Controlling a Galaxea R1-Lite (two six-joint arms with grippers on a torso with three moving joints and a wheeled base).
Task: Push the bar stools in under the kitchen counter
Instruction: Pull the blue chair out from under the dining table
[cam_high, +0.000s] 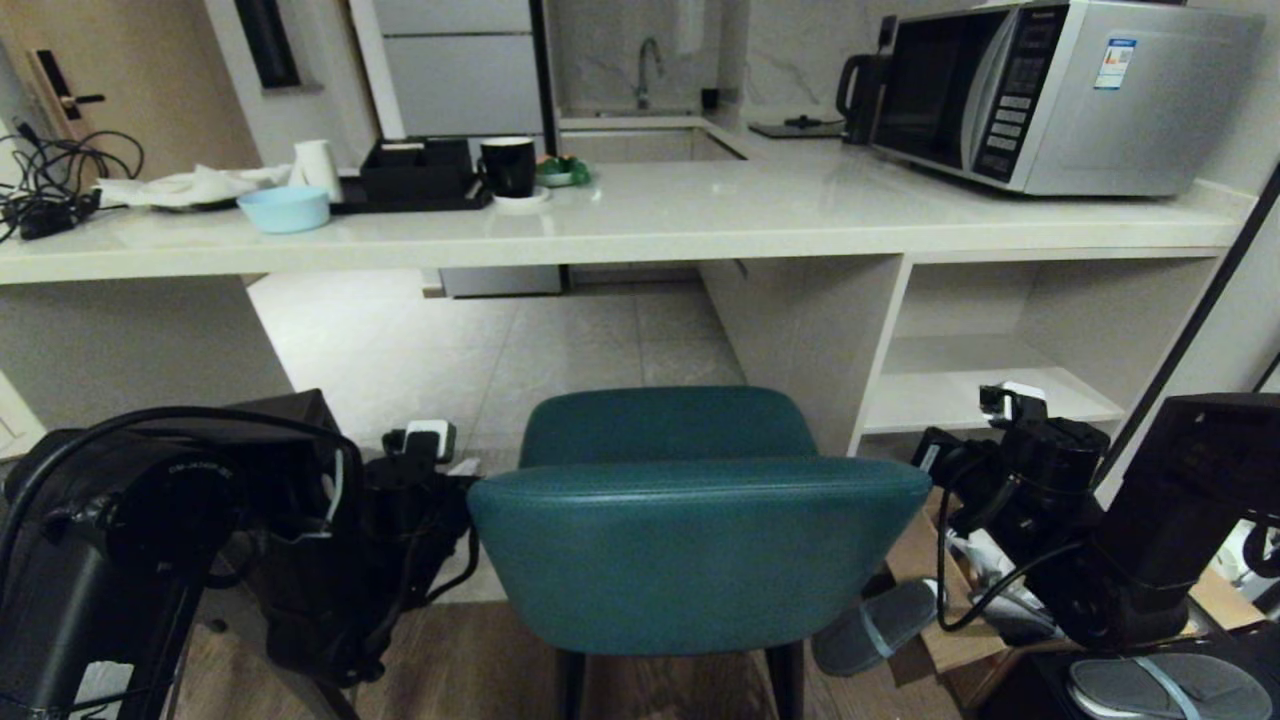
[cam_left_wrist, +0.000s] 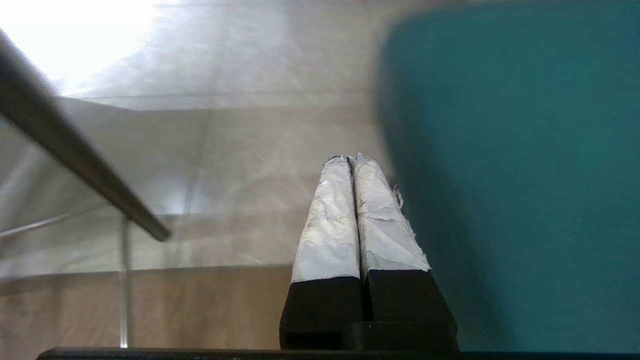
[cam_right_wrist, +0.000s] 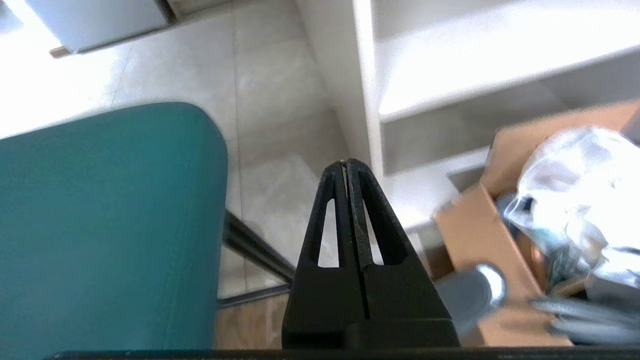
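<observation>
Teal stool (cam_high: 690, 520) stands centred in front of the kitchen counter (cam_high: 640, 235), seat not yet under the slab, w/ the left gripper (cam_left_wrist: 350, 159) & right gripper (cam_right_wrist: 345, 165) flanking its back, prob. so both can shove it straight in. Both have fingers pressed together, empty, not touching the stool. Count: 1 stool visible (grey one not in view), 2 grippers, 1 counter w/ open shelves (cam_high: 985, 400) at right.
</observation>
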